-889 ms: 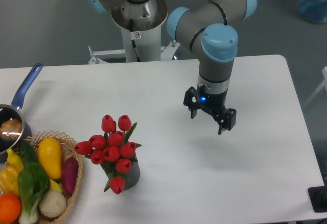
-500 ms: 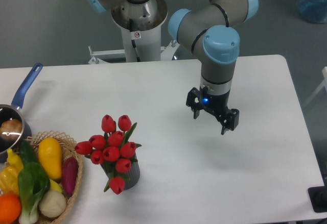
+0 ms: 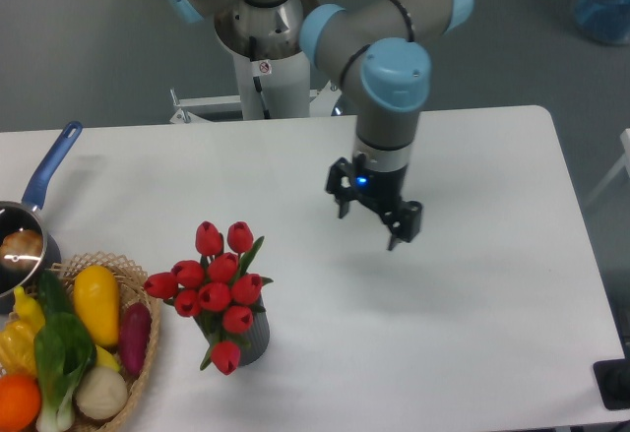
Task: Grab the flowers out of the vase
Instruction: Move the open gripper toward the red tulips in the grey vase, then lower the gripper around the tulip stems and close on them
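The flowers [image 3: 215,289] sit in the vase [image 3: 250,341] near the front-left part of the white table [image 3: 492,334], a tight bunch of red tulip buds with a few green leaves poking out. The blooms cover most of the vase, so only a dark ribbed strip of its right side shows, and one bud droops down in front of it. The vase mouth is totally hidden.

Just left of the flowers there's a wicker basket [image 3: 146,358] with vegetables, cut off by the left and bottom edges of the frame, so part of its contents can't be made out. Behind it, a pan with a blue handle [image 3: 51,166] is also half cropped at the left edge; something pale is in it, but it's too blurry to name.

The gripper [image 3: 371,223] hangs over the table, up and to the right of the bunch, well apart from it and touching nothing. Its two black fingers are spread with a clear gap and nothing between them. A small blue light glows on the wrist. The arm's upper part runs out of the top of the picture.
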`<state>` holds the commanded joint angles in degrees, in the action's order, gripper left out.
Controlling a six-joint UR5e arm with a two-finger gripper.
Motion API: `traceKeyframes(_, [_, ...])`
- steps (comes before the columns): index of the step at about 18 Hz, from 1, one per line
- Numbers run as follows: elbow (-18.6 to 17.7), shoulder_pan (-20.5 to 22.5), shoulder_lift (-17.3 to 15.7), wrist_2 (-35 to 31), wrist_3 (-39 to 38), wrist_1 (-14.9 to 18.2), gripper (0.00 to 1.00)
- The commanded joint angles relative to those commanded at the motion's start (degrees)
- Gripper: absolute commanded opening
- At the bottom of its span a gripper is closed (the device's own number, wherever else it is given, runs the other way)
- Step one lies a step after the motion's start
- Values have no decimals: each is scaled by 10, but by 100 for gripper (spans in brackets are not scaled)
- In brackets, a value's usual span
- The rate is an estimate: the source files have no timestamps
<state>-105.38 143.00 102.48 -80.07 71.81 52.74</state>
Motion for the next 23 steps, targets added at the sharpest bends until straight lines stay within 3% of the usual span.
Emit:
traceKeyframes(6, [11,-9,-3,187,4,-15,100])
traceKeyframes(15, [24,-5,4,336,3,-25,100])
traceKeyframes(18, [28,-4,22,396,3,-46,100])
traceKeyframes(23, [33,-5,37,452,3,-47,100])
